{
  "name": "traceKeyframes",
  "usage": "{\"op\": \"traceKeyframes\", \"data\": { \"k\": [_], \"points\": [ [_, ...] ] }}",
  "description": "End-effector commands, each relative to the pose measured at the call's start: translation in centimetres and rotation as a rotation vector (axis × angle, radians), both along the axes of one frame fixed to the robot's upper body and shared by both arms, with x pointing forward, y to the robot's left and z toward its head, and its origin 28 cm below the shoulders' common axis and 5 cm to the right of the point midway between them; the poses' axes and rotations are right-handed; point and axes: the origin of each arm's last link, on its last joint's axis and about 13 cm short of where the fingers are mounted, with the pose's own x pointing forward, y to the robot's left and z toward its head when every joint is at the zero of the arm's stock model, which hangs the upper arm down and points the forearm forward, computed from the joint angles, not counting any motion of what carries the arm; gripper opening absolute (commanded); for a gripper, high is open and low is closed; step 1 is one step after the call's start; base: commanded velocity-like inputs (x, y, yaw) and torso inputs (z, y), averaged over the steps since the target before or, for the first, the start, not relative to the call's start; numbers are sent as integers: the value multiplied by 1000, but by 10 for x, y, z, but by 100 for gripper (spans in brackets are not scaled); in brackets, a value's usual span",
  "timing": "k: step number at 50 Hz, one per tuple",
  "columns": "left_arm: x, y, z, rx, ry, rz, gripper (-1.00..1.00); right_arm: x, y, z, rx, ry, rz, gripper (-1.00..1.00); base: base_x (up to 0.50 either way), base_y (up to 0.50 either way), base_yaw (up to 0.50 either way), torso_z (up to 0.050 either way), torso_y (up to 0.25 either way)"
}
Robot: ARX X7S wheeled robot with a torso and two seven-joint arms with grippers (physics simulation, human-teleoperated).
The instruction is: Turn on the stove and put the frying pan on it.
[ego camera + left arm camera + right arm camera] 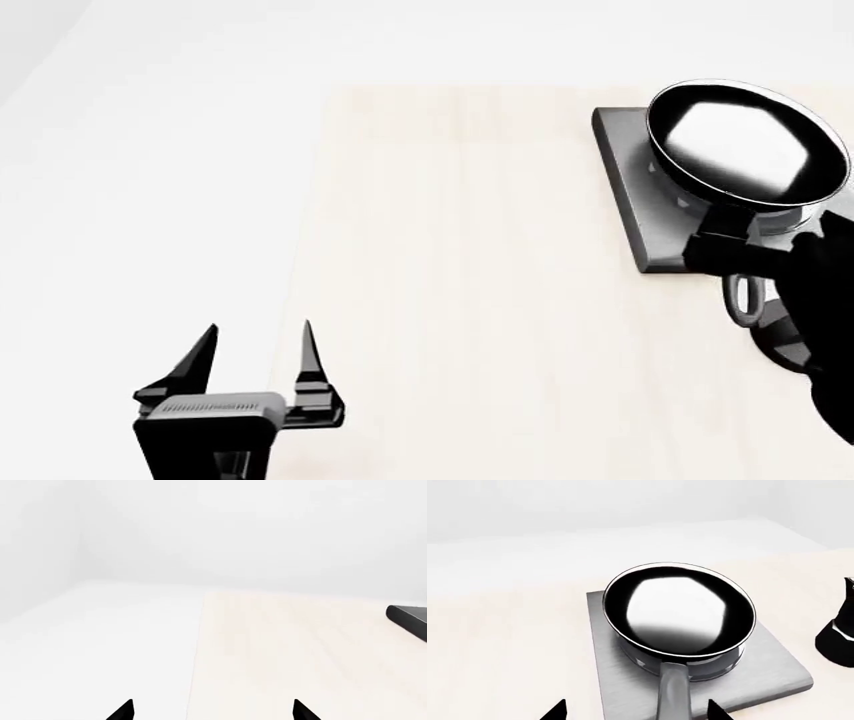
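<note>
The frying pan (677, 612), glossy black with a shiny inside, sits on the silvery rings of the flat grey stove (774, 672). In the head view the frying pan (745, 140) covers the far right part of the stove (630, 195). Its long handle (672, 692) runs back between the fingertips of my right gripper (637, 711), which is open, and neither fingertip touches it. The handle's loop (743, 298) shows beside my black right arm (821, 300). The stove's knob is hidden. My left gripper (254, 345) hangs open and holds nothing, far left of the stove, at the table's left edge.
A black moka pot (835, 630) stands just beyond the stove, at the edge of the right wrist view. The pale wooden table (454, 300) stretches between my two arms. One corner of the stove (408, 619) shows in the left wrist view. White floor and walls surround the table.
</note>
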Motion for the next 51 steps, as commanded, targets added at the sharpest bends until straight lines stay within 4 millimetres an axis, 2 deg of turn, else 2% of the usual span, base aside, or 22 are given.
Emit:
{"op": "traceKeyframes", "data": {
  "k": [1, 11, 22, 37, 51],
  "points": [
    [-3, 1, 12, -9, -28, 3, 100, -19, 16, 10, -71, -110, 27, 100, 0, 0, 0, 0, 0],
    [-7, 2, 29, -24, -69, 5, 100, -31, 28, 20, -114, -206, 51, 100, 0, 0, 0, 0, 0],
    [-14, 3, 47, -40, -118, 1, 100, -41, 38, 19, -137, -256, 78, 100, 0, 0, 0, 0, 0],
    [-18, 3, 58, -47, -149, -6, 100, -64, 53, 33, -205, -408, 87, 100, 0, 0, 0, 0, 0],
    [-21, 3, 65, -54, -166, -10, 100, -77, 66, 32, -249, -484, 120, 100, 0, 0, 0, 0, 0]
  ]
}}
